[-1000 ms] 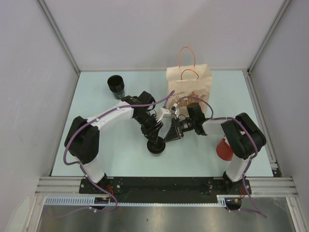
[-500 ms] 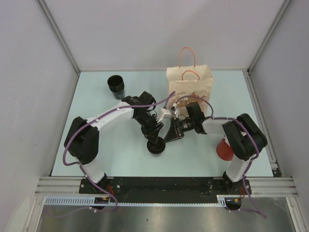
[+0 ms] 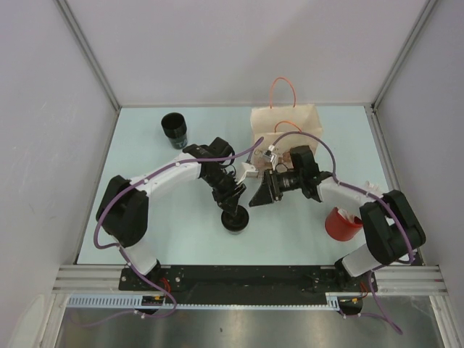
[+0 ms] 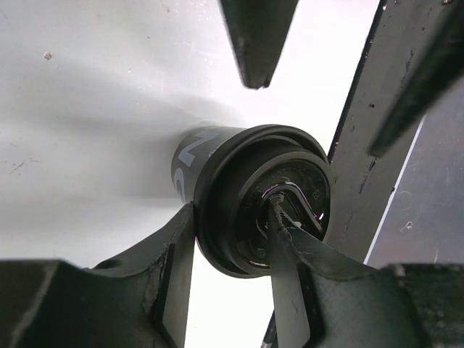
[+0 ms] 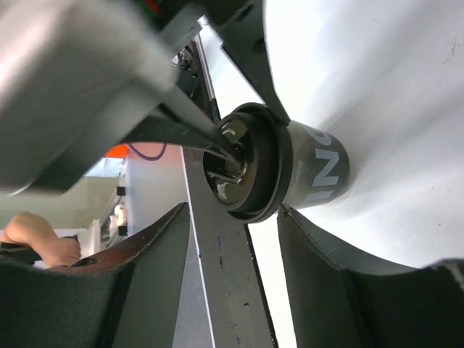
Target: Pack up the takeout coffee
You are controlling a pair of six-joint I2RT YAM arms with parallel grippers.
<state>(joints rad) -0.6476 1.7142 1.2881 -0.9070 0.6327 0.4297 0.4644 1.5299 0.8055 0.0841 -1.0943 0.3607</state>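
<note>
A black lidded coffee cup (image 3: 234,220) stands on the table in front of the arms. My left gripper (image 3: 230,205) is over it, shut on its lid: in the left wrist view one finger (image 4: 177,250) presses the outside of the lid rim and the other sits on the lid's top (image 4: 254,199). My right gripper (image 3: 257,194) is open and empty, just right of the cup and apart from it. In the right wrist view the cup (image 5: 304,170) lies beyond my open fingers (image 5: 312,246). The brown paper bag (image 3: 285,129) with orange handles stands upright behind.
A second black cup (image 3: 174,129) stands at the back left. A red cup (image 3: 341,224) lies near the right arm's base. The table's metal front rail (image 3: 246,275) runs in front of the cup.
My right gripper has backed away from the cup to the right and its arm has swung outward. My left gripper stays on the cup's lid.
</note>
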